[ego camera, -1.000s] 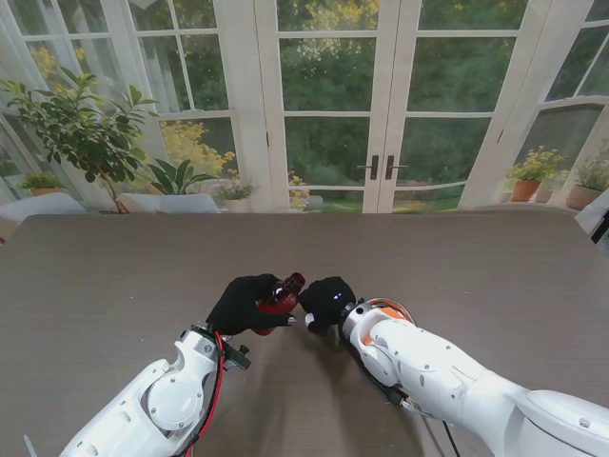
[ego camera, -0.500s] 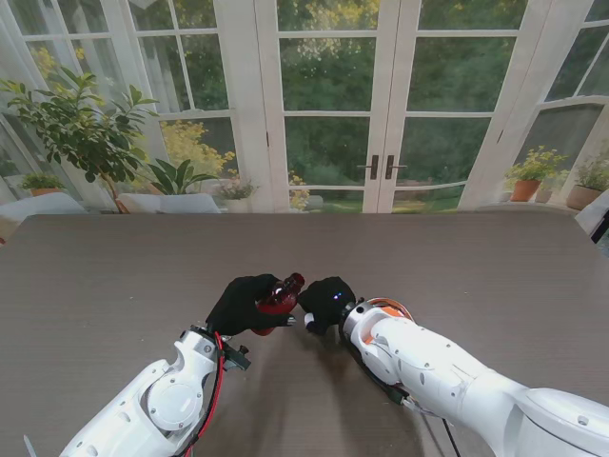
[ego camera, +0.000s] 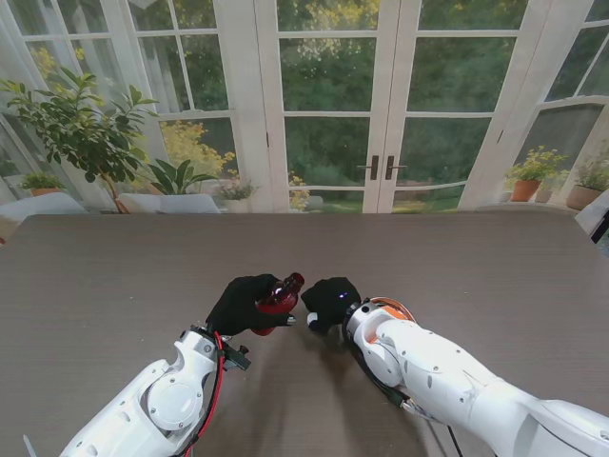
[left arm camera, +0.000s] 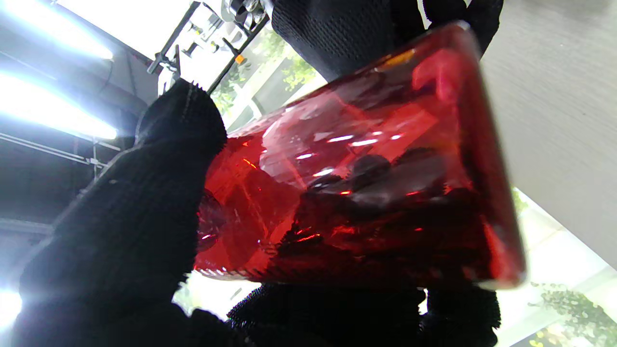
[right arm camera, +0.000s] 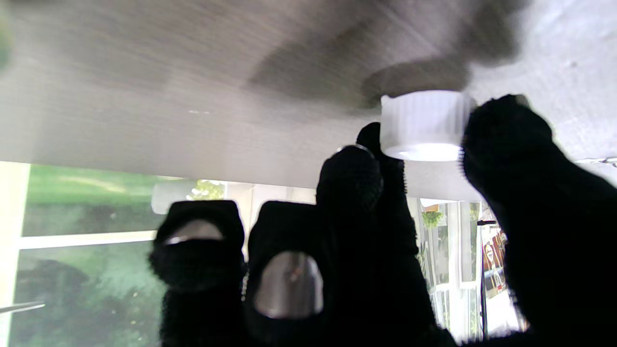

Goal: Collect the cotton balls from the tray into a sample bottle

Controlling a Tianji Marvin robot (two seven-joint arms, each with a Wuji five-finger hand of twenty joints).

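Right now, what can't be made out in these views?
- Tray and cotton balls: seen in no view.
- Red bottle contents: dark shapes behind tinted glass, unidentifiable.
- Bottle mouth: tiny in the stand view.
- White cap in the right hand: tiny from the stand.

The bottle [ego camera: 279, 297] sits left of the cap [right arm camera: 423, 125], just beside.

The bottle [ego camera: 280, 295] is see-through red with dark shapes inside. Both hands wear black knit gloves: the left hand [ego camera: 245, 304] and the right hand [ego camera: 329, 301]. The ridged cap [right arm camera: 424, 126] is white. The table [ego camera: 114, 276] is grey-brown with fine stripes. The arms are white.
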